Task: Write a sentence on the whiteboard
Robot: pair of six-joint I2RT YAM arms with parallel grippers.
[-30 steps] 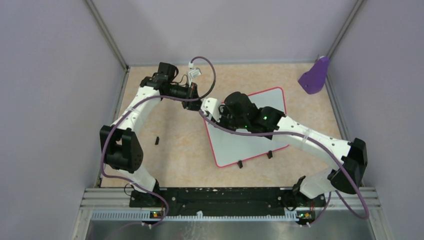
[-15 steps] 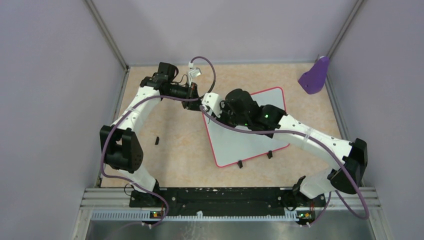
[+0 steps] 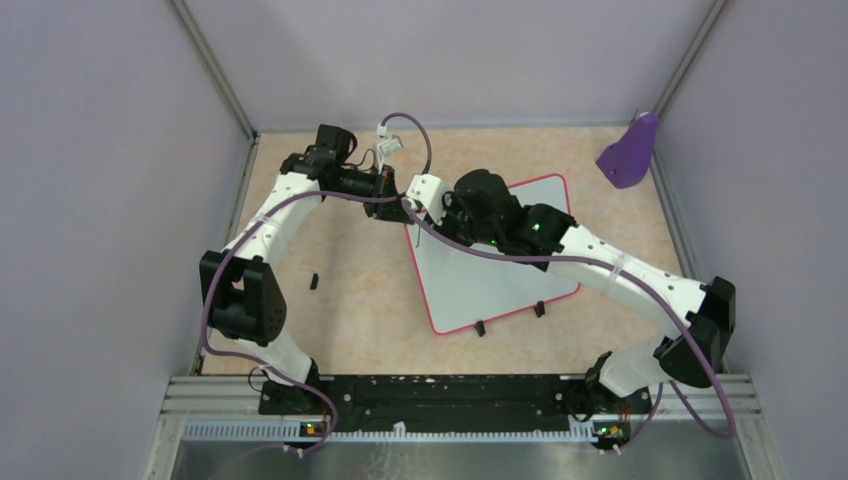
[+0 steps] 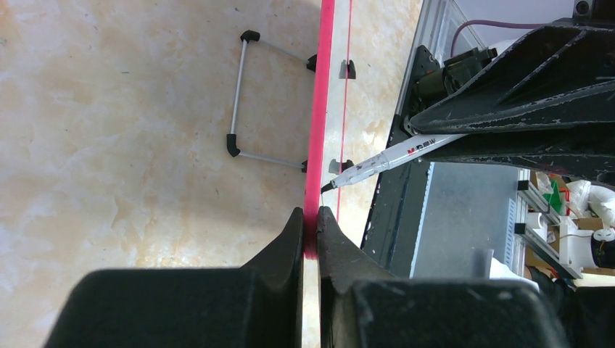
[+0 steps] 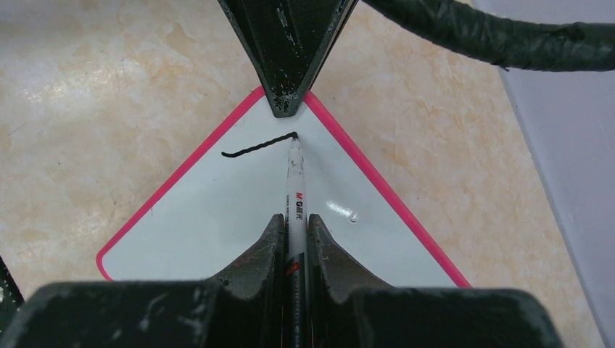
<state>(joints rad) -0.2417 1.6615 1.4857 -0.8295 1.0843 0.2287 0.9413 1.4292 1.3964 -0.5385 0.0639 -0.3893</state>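
The whiteboard [image 3: 500,285], white with a red-pink rim, lies slanted on the table with two black clip feet [image 3: 480,327] on its near edge. My left gripper [image 4: 310,214] is shut on the rim [image 4: 317,138] at the board's far left corner. My right gripper [image 5: 295,219] is shut on a white marker [image 5: 296,185]. The marker's tip touches the board just below that corner. Of the sentence, one short wavy dark stroke [image 5: 254,149] shows, running left from the tip. In the right wrist view the left gripper's fingers [image 5: 284,90] clamp the corner.
A purple object [image 3: 630,150] stands at the back right corner by the wall. A small black piece [image 3: 314,281] lies on the table left of the board. A grey wire bracket [image 4: 243,101] with black corners sits against the board's rim.
My right gripper has carried the marker toward the board's far left corner, closer to the left gripper. The left arm and the board have not moved.
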